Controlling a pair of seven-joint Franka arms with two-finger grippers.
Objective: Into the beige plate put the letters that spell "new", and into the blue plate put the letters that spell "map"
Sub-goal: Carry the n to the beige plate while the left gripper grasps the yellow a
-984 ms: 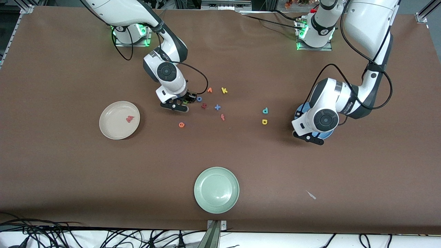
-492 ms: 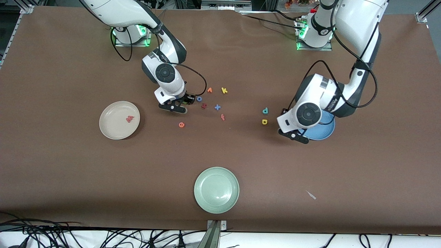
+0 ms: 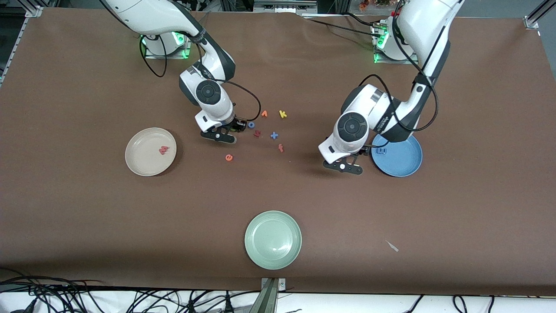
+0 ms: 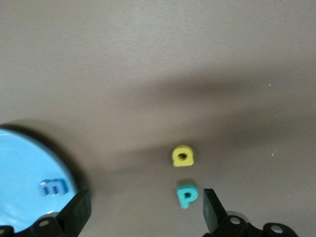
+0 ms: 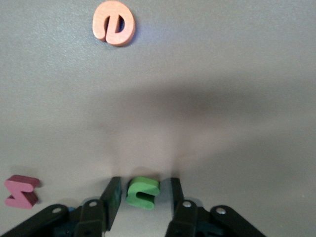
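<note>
Letters (image 3: 269, 130) lie scattered on brown table (image 3: 87, 208).

The pink-red w (image 3: 163, 150) lies in the beige plate (image 3: 141, 163); the periwinkle m (image 3: 382, 151) in the blue plate (image 3: 404, 163). The green n (image 5: 142, 192), orange e (image 3: 229, 157), yellow a (image 4: 182, 155) and teal p (image 4: 187, 196) lie flat on the table.

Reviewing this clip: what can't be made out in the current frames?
- Front view: p and a are hidden under the left arm's wrist; only the left wrist view shows them.
- Front view: green n is hidden by the right tool.
- Left wrist view: the blue plate is cut off by the frame edge, and the picture is blurred.
- Front view: the loose letters are too small to read surely.
</note>
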